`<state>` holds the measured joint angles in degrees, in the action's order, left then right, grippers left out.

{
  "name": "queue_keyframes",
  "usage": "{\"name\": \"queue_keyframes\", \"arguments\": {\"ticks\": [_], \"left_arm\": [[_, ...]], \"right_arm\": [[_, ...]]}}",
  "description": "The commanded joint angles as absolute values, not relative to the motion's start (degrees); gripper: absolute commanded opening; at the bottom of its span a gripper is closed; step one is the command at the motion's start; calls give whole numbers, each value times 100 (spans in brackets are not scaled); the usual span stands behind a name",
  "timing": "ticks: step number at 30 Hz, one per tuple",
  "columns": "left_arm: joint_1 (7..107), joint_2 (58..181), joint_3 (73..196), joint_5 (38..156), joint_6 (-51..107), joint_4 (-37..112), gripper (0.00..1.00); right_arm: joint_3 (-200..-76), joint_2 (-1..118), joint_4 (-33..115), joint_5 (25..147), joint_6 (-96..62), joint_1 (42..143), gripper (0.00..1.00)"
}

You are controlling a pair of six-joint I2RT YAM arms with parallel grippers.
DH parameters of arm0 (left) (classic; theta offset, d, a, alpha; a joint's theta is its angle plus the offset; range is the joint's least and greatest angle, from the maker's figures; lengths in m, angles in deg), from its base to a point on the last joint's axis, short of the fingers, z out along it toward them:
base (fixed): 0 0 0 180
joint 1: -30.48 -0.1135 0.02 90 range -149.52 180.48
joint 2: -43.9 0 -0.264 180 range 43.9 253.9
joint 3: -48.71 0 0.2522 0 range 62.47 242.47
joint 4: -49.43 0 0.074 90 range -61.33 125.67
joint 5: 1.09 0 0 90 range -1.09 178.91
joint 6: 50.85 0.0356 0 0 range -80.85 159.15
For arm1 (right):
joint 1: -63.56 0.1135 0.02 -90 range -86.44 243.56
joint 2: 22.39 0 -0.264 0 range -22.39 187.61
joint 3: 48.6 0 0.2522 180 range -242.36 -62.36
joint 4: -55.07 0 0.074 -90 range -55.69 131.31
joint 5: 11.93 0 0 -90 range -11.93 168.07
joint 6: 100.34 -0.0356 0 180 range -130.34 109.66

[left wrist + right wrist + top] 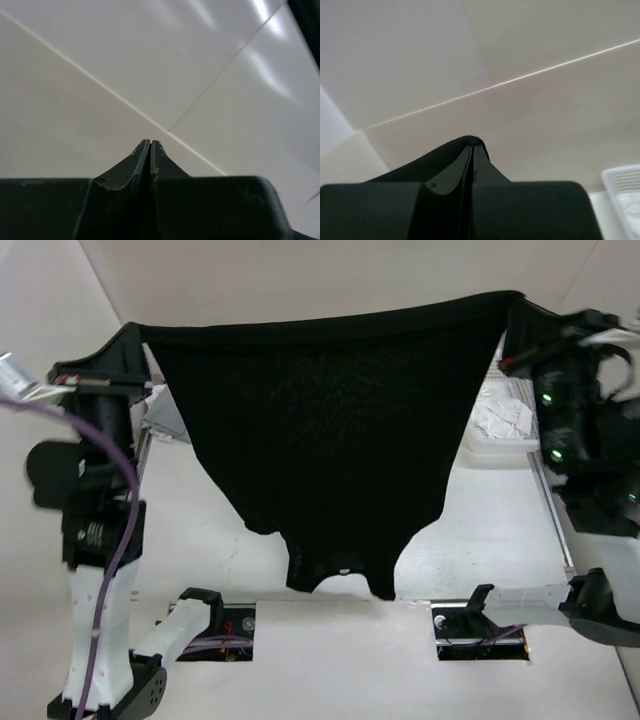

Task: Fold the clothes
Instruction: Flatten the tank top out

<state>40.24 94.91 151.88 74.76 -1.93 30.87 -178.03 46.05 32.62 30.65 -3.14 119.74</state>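
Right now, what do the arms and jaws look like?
Left arm: black joints, white lower link, purple cable along it. Right arm: black, green lights, white link near base. Left gripper and right gripper: dark jaws tapering to thin tips.

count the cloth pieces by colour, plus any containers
black sleeveless fabric top: 1
white crumpled cloth: 1
light grey soft garment, partly hidden: 1
white slotted plastic basket: 1
total: 4
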Motion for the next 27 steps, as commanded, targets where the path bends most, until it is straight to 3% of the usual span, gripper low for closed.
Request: {"name": "queue_keyframes", "arguments": {"ticks": [1,5,8,15,17,22,27], "left_arm": [[3852,10155,14686,7335,-84,3249,2],[3615,10734,14403,7370,-260,3540,2],[3544,11244,14771,7458,-295,3558,2],[3360,12054,16396,7853,-243,3330,2],[3316,12072,16714,7897,-181,3294,2],[3184,11940,16821,7959,-76,3321,3],[3131,11598,15944,7924,-137,3531,3]], "right_arm": [[-17706,5090,2559,4498,-1276,10865,0],[-17809,5826,2250,6063,-2359,9493,0],[-18379,6460,2189,6444,-2484,9042,0],[-21848,8113,1065,6726,-2493,8681,1],[-22353,8246,1002,6735,-2484,8681,1],[-21688,7808,1292,6779,-2537,8707,2],[-20372,7220,1344,6726,-2554,8707,1]]}}
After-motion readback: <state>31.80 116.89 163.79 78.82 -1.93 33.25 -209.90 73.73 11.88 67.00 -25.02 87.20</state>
